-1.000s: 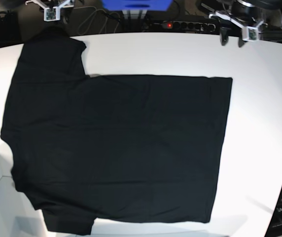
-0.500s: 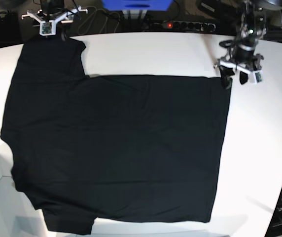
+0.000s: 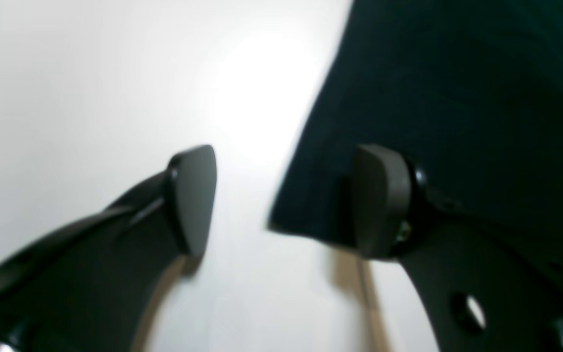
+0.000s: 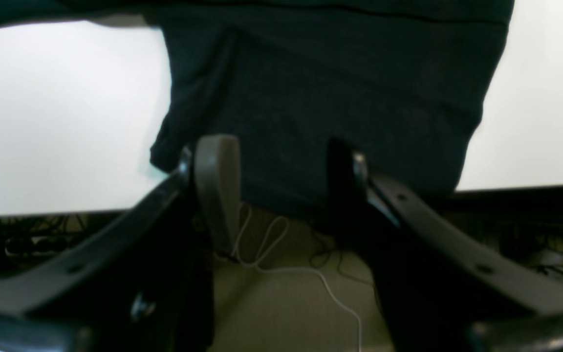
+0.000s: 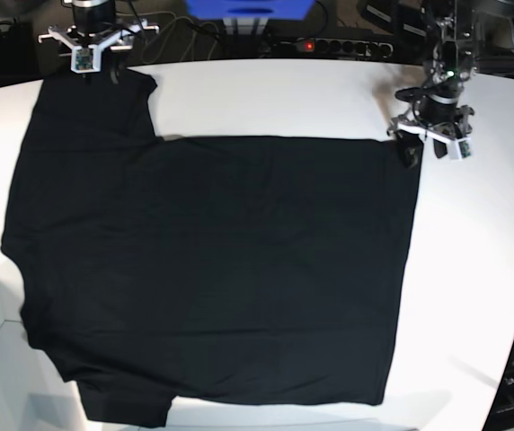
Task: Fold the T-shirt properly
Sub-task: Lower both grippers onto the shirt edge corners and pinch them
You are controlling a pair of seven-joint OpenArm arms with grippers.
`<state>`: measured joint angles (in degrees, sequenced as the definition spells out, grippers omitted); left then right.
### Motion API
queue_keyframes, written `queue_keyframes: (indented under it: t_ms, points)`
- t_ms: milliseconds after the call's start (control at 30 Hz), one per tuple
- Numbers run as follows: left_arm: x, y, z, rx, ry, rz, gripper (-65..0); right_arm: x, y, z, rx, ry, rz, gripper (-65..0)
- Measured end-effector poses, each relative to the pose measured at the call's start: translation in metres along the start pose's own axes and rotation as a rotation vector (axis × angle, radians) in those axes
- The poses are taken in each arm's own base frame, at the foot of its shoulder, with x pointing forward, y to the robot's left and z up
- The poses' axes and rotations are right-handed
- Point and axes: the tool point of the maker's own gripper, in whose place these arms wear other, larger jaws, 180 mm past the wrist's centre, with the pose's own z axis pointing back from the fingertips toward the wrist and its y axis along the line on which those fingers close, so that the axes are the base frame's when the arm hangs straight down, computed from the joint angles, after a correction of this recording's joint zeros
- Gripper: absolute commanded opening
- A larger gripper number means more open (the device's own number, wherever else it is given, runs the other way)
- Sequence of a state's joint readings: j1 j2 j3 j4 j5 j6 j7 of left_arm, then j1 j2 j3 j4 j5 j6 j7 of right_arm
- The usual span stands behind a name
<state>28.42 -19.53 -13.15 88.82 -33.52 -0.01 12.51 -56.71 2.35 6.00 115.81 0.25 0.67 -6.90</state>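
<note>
Base view: the T-shirt [image 5: 212, 269] lies flat, filling the worktop [image 5: 482, 269] | left claw [image 5: 423, 148], upper right, released, straddles the hem corner, probably to pinch it | right claw [image 5: 95, 67], upper left, released over the sleeve edge.

White table [image 5: 275, 94] filling most of the base view, glare at upper centre of the left wrist view. Beyond its far edge, top of frame: black power strip [image 5: 333, 44], blue box [image 5: 248, 8], tangled cables [image 5: 163, 36]. Beige floor [image 4: 281, 303] under the table edge, crossed by a white cord [image 4: 311, 278].
</note>
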Motion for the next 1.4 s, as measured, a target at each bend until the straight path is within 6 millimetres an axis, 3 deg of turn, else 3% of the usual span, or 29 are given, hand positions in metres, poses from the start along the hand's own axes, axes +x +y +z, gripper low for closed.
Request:
queue_keyframes:
  t_ms: [133, 367, 567, 700, 867, 1200, 1400]
  points:
    - [-0.004, -0.011, -0.001, -0.027, 0.001, -0.006, -25.6, 0.004, 0.000, -0.003, -0.001, -0.014, -0.001, -35.4]
    - [-0.015, -0.012, 0.005, -0.033, 0.016, -0.004, -44.4, 0.001, -0.001, -0.010, -0.001, 0.027, 0.001, -35.2]
    - [-0.017, -0.014, 0.006, -0.038, 0.030, 0.003, -64.7, 0.013, -0.031, -0.020, -0.078, 0.006, 0.021, -29.8]
    - [-0.018, -0.013, 0.007, -0.040, 0.034, 0.009, -64.8, 0.024, -0.055, -0.025, -0.145, -0.023, 0.030, -24.5]
    - [-0.019, -0.013, 0.007, -0.043, 0.035, 0.008, -65.0, 0.041, -0.078, -0.033, -0.212, -0.078, 0.023, -23.4]
    - [-0.018, -0.013, 0.007, -0.042, 0.034, 0.008, -65.0, 0.002, -0.102, -0.062, -0.203, 0.054, 0.002, -23.8]
    - [-0.018, -0.013, 0.007, -0.042, 0.034, 0.008, -65.0, -0.002, -0.111, -0.075, -0.176, 0.090, -0.010, -23.8]
